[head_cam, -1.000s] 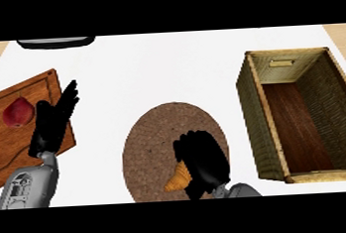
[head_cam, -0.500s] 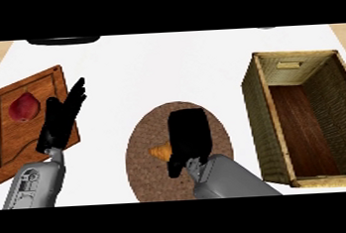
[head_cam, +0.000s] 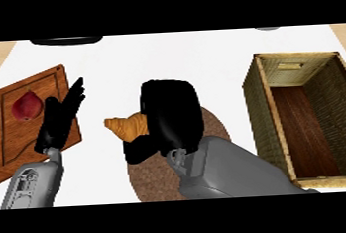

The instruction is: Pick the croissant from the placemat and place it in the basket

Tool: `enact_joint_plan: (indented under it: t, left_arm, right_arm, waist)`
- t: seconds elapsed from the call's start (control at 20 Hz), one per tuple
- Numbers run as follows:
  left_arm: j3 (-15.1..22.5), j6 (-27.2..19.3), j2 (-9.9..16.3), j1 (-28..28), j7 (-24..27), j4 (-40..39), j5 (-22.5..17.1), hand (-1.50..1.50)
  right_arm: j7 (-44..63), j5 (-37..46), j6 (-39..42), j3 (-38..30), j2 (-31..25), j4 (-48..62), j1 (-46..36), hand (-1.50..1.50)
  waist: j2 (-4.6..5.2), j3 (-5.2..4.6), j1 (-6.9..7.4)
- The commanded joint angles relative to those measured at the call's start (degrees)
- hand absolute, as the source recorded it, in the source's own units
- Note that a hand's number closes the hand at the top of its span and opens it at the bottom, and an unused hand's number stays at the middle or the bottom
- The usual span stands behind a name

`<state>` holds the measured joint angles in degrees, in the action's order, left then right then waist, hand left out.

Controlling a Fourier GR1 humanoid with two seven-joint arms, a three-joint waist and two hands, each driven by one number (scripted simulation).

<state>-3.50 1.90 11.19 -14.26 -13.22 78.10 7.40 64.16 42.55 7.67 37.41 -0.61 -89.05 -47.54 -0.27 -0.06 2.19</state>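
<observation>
- White worktop (head_cam: 202, 52) carries everything; a dark object's edge (head_cam: 66, 40) shows at top left, cut off, can't tell what it is.
- Far left: wooden cutting board (head_cam: 12, 142), w/ a red fruit (head_cam: 26, 106) lying on its upper part.
- Left hand (head_cam: 58, 124) shows over the board's right edge, fingers straight and pointing up, released, holding nothing. Grey forearm comes up from bottom left.
- Croissant (head_cam: 125, 126) is just right of that hand, at the left side of the right hand. Looks lifted off the mat, but can't say for sure.
- Right hand (head_cam: 168, 116) in the middle, back of hand facing up, thumb side curled round the croissant's right end, so grasping the croissant. Its grey forearm fills the lower centre.
- Round brown placemat (head_cam: 217, 128) lies under the right hand and forearm, mostly hidden; parts show at right and at bottom left.
- Far right: rectangular basket (head_cam: 259, 104), woven walls, dark wood floor, well apart from the croissant.
</observation>
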Motion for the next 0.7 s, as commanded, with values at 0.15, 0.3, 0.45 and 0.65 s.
enact_joint_plan:
  t: [0.15,0.3,0.45,0.65]
  left_arm:
    - [-0.7,0.1,0.3,0.3,-1.2,0.7,-0.5,0.00]
    - [-0.5,0.4,0.5,-0.4,-0.7,-0.2,-0.2,0.00]
    - [0.4,-1.2,-1.4,1.2,0.4,-0.3,0.6,0.00]
    - [-0.3,-1.0,-0.4,-0.4,-0.7,-0.8,0.7,0.00]
  right_arm:
    - [13.7,0.1,-8.9,-9.3,0.6,-6.5,-13.0,1.50]
    - [19.5,0.5,-8.5,-9.8,0.6,-7.2,-21.6,1.50]
    - [20.7,0.1,-4.7,-15.7,0.6,-5.0,-28.7,1.50]
    - [20.4,0.7,-2.7,-21.5,0.6,0.5,-35.6,1.50]
  waist:
    - [-0.44,-0.02,-0.81]
    - [-0.69,-0.13,-0.70]
    - [-0.63,-0.13,-1.23]
    - [-0.41,-0.10,-1.70]
